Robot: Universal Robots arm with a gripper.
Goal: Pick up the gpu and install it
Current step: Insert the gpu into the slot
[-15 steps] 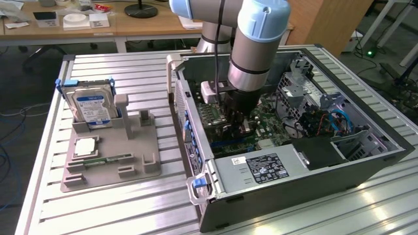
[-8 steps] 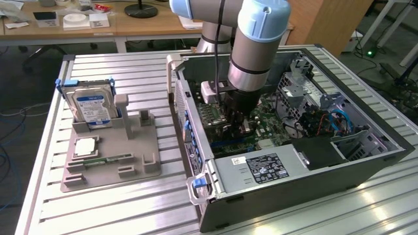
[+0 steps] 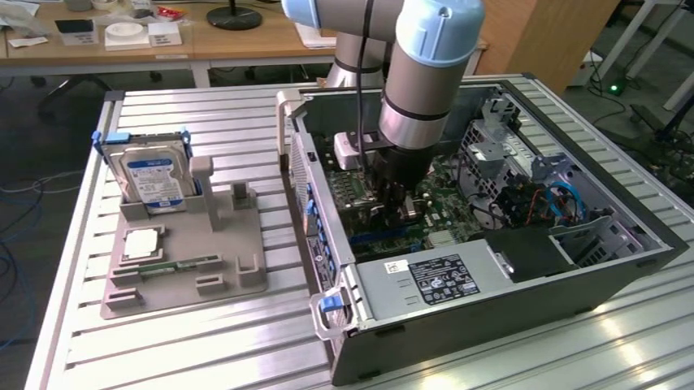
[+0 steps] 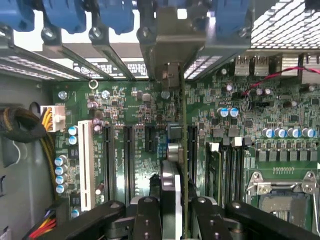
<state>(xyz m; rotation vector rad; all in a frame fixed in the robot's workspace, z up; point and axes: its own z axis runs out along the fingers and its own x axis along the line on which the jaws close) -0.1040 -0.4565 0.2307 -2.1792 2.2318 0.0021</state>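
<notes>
The gpu (image 4: pixel 183 165), a thin flat green circuit card seen edge-on as a slim blade, stands upright inside the open grey computer case (image 3: pixel 607 272), directly over the green motherboard (image 4: pixel 125 100). Its lower edge runs along the row of long black expansion slots (image 4: pixel 127 160), and its grey metal bracket (image 4: pixel 172 45) reaches up to the case's rear wall among the blue card-retaining clips (image 4: pixel 70 15). The black gripper (image 4: pixel 172 220) pinches the card from both faces, its jaws closed on the board and not pressed fully together. In the exterior view the silver and blue arm (image 3: pixel 428 73) comes straight down into the middle of the case, the gripper (image 3: pixel 392 203) low above the board.

The card seems to be at the seating stage. To do that well, I would judge that the blade must stay square to the slot along its whole length, the bracket lined up with its rear opening, and the push kept straight down so the edge connector is not levered sideways. Whether the connector has already entered the slot cannot be told.

Outside the case, towards the table's far left corner in the exterior view, a grey parts holder (image 3: pixel 217 268) carries a silver hard drive with a blue and white label (image 3: pixel 155 179)
</notes>
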